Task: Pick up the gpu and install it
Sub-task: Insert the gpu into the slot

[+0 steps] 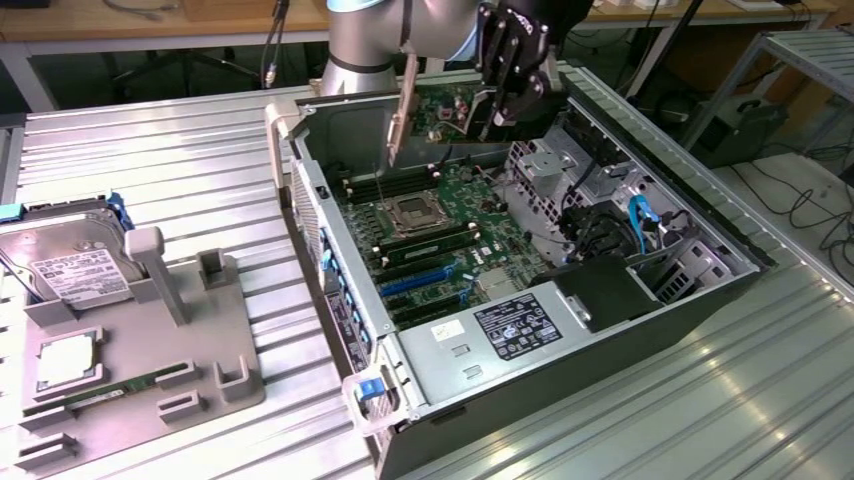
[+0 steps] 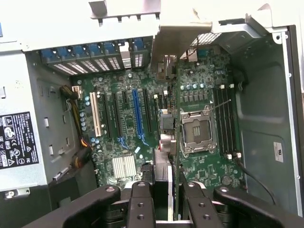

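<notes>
Black fingers (image 2: pixel 142 204) clamped on the gpu (image 1: pixel 447 118) hold it edge-on over the motherboard (image 1: pixel 441 215) of the open computer case (image 1: pixel 334 300) on the table (image 1: pixel 174 140), its pale bracket (image 1: pixel 400 115) toward the slotted rear wall (image 2: pixel 95 61).

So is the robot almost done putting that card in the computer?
About halfway. Done: the pick-up, since the gripper is shut on the gpu. In hand: it holds the card in the air above the open computer case, over the motherboard. Left: the card sits in no slot yet, and the long blue slot is empty.
</notes>
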You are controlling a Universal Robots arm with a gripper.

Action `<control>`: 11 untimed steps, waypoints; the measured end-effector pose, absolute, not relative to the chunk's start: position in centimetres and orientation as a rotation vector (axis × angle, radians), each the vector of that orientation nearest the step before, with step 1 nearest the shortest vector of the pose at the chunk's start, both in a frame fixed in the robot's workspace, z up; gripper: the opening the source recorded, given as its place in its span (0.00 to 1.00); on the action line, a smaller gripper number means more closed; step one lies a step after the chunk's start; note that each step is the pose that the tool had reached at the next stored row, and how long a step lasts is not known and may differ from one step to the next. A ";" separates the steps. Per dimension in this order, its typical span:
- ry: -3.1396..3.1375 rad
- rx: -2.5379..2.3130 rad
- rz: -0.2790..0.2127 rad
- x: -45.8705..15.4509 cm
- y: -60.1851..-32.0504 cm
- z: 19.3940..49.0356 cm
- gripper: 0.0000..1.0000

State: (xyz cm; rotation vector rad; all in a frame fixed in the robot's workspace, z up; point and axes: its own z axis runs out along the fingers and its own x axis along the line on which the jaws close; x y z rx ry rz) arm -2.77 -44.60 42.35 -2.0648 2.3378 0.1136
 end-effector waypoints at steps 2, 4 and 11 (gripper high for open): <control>2.326 -2.078 0.114 -2.8 -44.6 42.3 0.28; 2.316 -2.091 0.114 -2.8 -44.6 42.3 0.28; 2.278 -2.133 0.114 -2.8 -44.6 42.3 0.28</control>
